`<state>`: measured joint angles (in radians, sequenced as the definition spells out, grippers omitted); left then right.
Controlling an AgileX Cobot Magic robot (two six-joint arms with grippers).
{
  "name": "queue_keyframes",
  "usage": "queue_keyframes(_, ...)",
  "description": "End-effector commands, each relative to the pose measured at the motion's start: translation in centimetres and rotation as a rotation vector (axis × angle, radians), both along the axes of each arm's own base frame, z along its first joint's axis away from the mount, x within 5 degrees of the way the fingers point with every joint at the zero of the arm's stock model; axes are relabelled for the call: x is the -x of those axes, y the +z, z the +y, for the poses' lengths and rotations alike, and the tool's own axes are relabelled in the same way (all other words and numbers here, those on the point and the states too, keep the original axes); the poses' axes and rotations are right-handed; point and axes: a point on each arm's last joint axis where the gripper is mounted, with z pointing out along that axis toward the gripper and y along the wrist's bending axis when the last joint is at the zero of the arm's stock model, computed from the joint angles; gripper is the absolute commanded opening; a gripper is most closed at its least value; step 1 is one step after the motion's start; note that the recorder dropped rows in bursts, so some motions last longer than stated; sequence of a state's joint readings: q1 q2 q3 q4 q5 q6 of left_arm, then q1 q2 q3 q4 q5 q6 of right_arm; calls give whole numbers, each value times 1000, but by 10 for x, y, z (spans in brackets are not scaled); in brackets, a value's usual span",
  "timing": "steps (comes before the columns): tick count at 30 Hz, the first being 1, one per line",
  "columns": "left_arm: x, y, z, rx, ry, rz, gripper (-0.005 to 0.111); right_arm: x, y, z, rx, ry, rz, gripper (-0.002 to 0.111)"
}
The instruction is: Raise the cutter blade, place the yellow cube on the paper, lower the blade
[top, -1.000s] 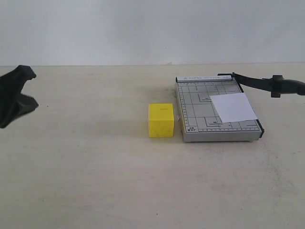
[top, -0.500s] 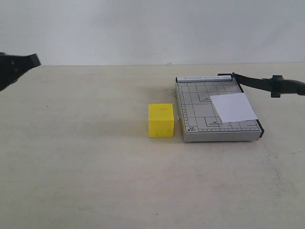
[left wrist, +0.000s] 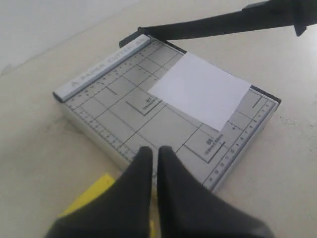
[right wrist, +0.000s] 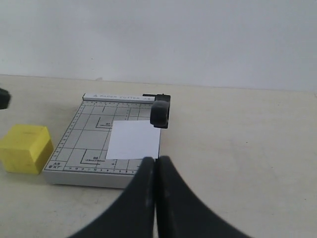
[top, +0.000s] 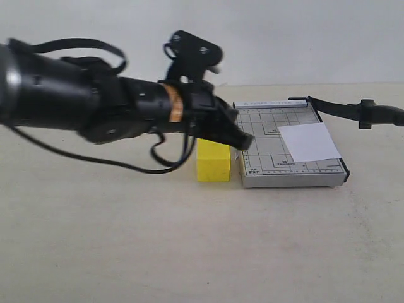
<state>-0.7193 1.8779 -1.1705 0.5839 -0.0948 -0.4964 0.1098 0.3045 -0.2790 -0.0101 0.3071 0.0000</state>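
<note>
Left pincer [top: 244,141] pressed together by yellow cube [top: 213,168], cutter blade [top: 344,110] raised, paper [top: 309,142] on grey trimmer board [top: 260,159], right pincer [right wrist: 156,167] pressed together

Blurred in the exterior view and cut by its left edge: left arm [top: 82,104]. Hidden behind left gripper [top: 243,142]: top of yellow cube [top: 213,169], plus a stretch of grey trimmer board [top: 268,151] edge. Cut by the right edge: handle end of cutter blade [top: 344,109]. Too small to read: print on the board. In the left wrist view, only a sliver of cube.
</note>
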Motion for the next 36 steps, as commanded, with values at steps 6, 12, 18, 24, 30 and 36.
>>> queue_keyframes(6,-35,-42,-100,26,-55,-4,4,0,-1,0,0,2,8,0)
queue_keyframes(12,-45,-78,-119,-2,-52,23,4,0,-1,0,0,2,8,0)
queue_keyframes(18,-47,-97,-122,-14,-56,37,4,0,-1,0,0,2,8,0)
queue_keyframes(24,-48,-107,-128,-19,-68,34,4,0,-1,0,0,2,8,0)
queue_keyframes(30,-52,-112,-134,-5,-73,23,4,0,-1,0,0,2,8,0)
queue_keyframes(36,-51,-111,-136,11,-83,16,4,0,-1,0,0,2,8,0)
